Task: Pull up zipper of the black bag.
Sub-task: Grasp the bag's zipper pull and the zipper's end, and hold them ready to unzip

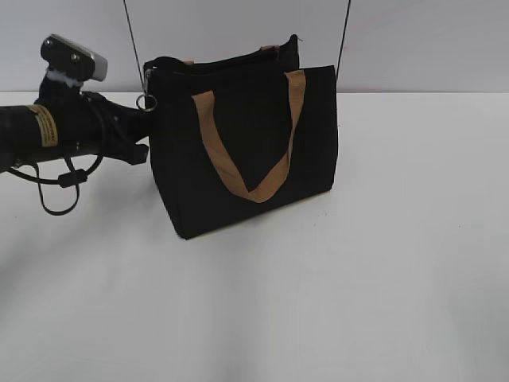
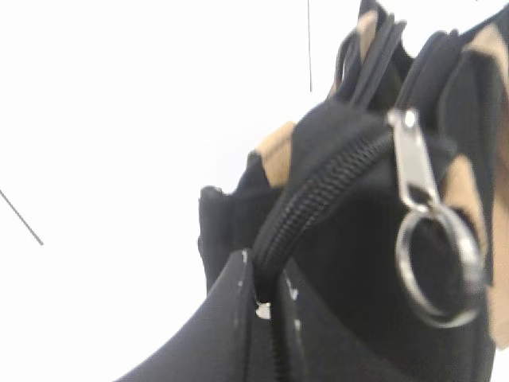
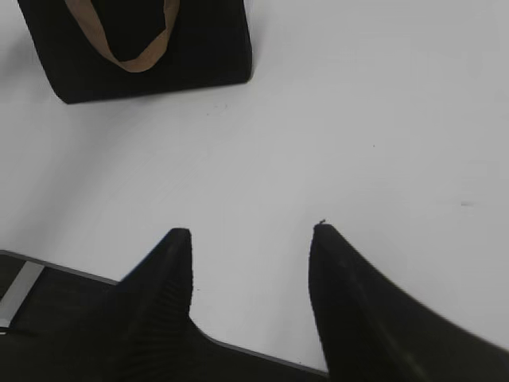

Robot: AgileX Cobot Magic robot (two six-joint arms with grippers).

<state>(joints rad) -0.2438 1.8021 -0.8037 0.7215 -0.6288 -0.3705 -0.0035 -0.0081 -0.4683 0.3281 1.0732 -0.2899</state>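
The black bag [image 1: 238,159] stands upright on the white table with a tan strap handle [image 1: 254,187] on its front. My left gripper [image 1: 145,127] reaches in from the left to the bag's top left corner. In the left wrist view its jaws [image 2: 266,298] are shut on the end of the zipper [image 2: 318,191], the dark toothed line that curves up over the bag [image 2: 350,263]. The silvery pull [image 2: 413,159] with a metal ring [image 2: 437,270] hangs free beside the jaws, also seen outside [image 1: 147,102]. My right gripper [image 3: 250,239] is open and empty over bare table, well short of the bag [image 3: 199,40].
Two thin dark lines [image 1: 127,32] [image 1: 343,40] run up the white wall behind the bag. The left arm's cable loop [image 1: 56,187] hangs below it at the left. The white table [image 1: 318,302] spreads in front.
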